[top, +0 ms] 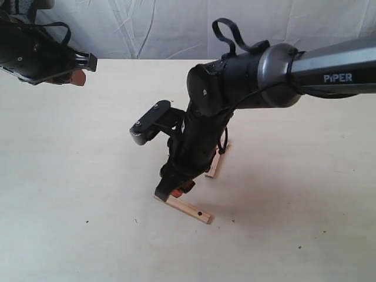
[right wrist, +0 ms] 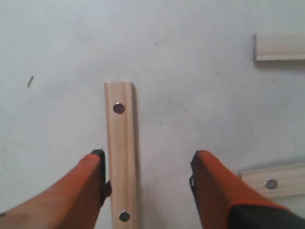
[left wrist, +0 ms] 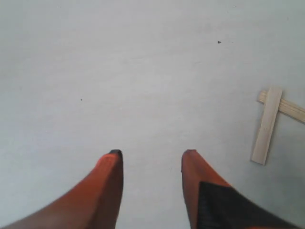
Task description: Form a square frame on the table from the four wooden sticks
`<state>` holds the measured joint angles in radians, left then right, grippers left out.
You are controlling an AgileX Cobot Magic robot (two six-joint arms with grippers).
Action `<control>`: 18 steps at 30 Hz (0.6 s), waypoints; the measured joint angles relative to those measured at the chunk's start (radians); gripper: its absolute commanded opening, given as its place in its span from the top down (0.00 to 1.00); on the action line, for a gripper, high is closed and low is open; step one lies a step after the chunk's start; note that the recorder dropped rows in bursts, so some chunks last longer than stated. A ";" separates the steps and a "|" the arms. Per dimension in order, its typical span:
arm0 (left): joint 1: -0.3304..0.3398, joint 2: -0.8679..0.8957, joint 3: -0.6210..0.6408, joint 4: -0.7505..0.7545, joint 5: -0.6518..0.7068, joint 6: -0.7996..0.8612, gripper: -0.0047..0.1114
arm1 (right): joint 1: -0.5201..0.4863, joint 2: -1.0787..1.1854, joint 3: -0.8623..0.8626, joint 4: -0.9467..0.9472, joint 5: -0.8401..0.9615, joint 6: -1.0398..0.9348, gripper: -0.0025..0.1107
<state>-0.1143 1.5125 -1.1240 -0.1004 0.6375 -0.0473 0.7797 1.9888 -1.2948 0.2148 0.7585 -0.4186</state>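
Note:
My right gripper point(right wrist: 147, 155) is open and low over the table point(top: 70, 176), reaching across the middle point(top: 174, 189). A pale wooden stick with two dark holes point(right wrist: 121, 152) lies flat between its fingers, close against one pad, with a wide gap to the other. In the exterior view this stick point(top: 188, 210) pokes out from under the gripper. A second holed stick point(right wrist: 274, 180) and a plain stick point(right wrist: 280, 46) lie nearby. Another stick point(top: 216, 164) shows behind the arm. My left gripper point(left wrist: 151, 153) hangs open and empty at the far left point(top: 81, 69). Off to one side of it lie two crossed sticks point(left wrist: 266, 125).
The right arm's black body point(top: 205, 117) hides the table between the sticks. A pale wrinkled curtain point(top: 176, 26) runs behind the table's far edge. A few tiny dark specks point(top: 233, 221) dot the tabletop.

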 measured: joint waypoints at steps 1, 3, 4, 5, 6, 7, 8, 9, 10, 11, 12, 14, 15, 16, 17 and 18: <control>0.000 0.000 0.002 -0.002 -0.008 0.000 0.62 | 0.006 0.008 0.000 0.000 0.002 -0.002 0.51; 0.000 0.000 0.002 -0.004 -0.019 0.000 0.62 | 0.025 0.017 0.002 -0.004 0.005 -0.013 0.51; 0.000 0.000 0.002 -0.004 -0.021 0.000 0.62 | 0.034 0.020 0.002 -0.004 0.005 -0.018 0.51; 0.000 0.000 0.002 -0.004 -0.024 0.000 0.62 | 0.041 0.022 0.002 -0.010 0.005 -0.020 0.51; 0.000 0.000 0.002 -0.006 -0.025 0.000 0.62 | 0.046 0.024 0.002 -0.012 0.005 -0.020 0.51; 0.000 0.000 0.002 -0.006 -0.025 0.000 0.62 | 0.048 0.028 0.002 -0.012 0.007 -0.020 0.51; 0.000 0.000 0.004 -0.006 -0.027 0.000 0.62 | 0.049 0.031 0.002 -0.014 0.007 -0.020 0.51; 0.000 0.000 0.004 -0.006 -0.027 0.000 0.62 | 0.049 0.037 0.002 -0.018 0.007 -0.020 0.51; 0.000 0.000 0.004 -0.006 -0.030 0.000 0.62 | 0.049 0.042 0.002 -0.018 0.007 -0.020 0.51; 0.000 -0.001 0.004 -0.006 -0.036 0.000 0.62 | 0.049 0.045 0.002 -0.018 0.010 -0.020 0.51; 0.000 -0.002 0.004 -0.006 -0.040 0.000 0.62 | 0.049 0.053 0.002 -0.018 0.011 -0.020 0.51; 0.000 -0.004 0.004 -0.006 -0.044 0.000 0.62 | 0.049 0.062 0.002 -0.018 0.012 -0.020 0.51; 0.000 -0.004 0.004 -0.006 -0.046 0.000 0.62 | 0.049 0.069 0.002 -0.018 0.014 -0.020 0.52; 0.000 -0.004 0.004 -0.006 -0.046 0.000 0.62 | 0.049 0.074 0.002 -0.020 0.014 -0.020 0.55; 0.000 -0.004 0.004 -0.006 -0.046 0.000 0.62 | 0.049 0.079 0.002 -0.020 0.014 -0.020 0.61; 0.000 -0.004 0.004 -0.006 -0.048 0.000 0.62 | 0.049 0.083 0.002 -0.022 0.017 -0.020 0.70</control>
<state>-0.1143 1.5083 -1.1201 -0.1061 0.5893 -0.0473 0.8285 2.0716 -1.2927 0.1927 0.7756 -0.4384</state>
